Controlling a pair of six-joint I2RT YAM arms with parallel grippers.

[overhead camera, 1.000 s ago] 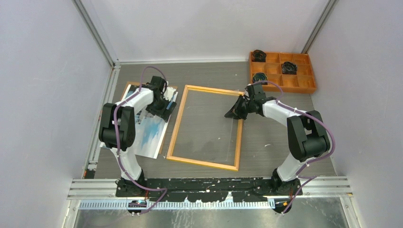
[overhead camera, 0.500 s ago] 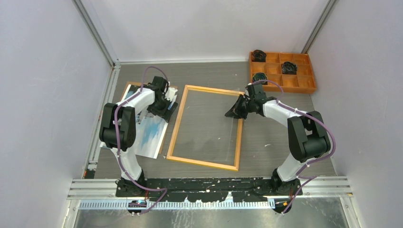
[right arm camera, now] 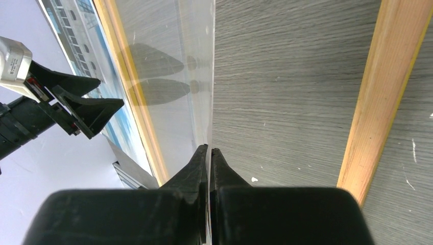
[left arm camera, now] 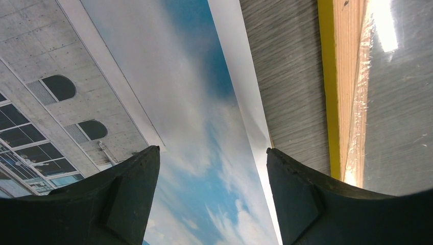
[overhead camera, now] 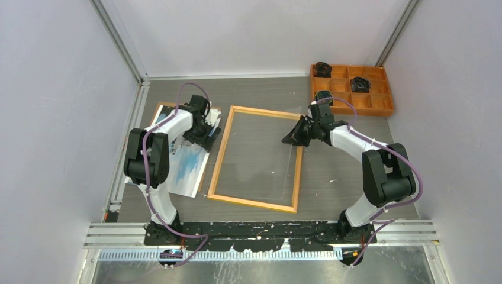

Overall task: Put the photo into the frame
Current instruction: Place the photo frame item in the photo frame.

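Note:
The photo [overhead camera: 184,168], a white building under blue sky, lies face up left of the frame [overhead camera: 216,163]. My left gripper [overhead camera: 206,132] hovers open just over its sky part [left arm camera: 204,112], fingertips apart with only the print between them [left arm camera: 212,149]. The frame [left arm camera: 346,76] lies flat, wood side up with a yellow edge. A clear sheet [overhead camera: 260,157] rests inside it. My right gripper [overhead camera: 290,139] is shut on that sheet's edge [right arm camera: 209,149] near the frame's right rail [right arm camera: 384,92], and the clear sheet [right arm camera: 173,76] tilts up from there.
A brown backing board [overhead camera: 161,106] pokes out from under the photo's far end. An orange compartment tray [overhead camera: 354,110] with dark rolls stands at the back right. White walls and metal rails close in the table on both sides.
My right arm has shifted slightly to the right and away, with the clear sheet's edge still pinched. The left arm has not moved.

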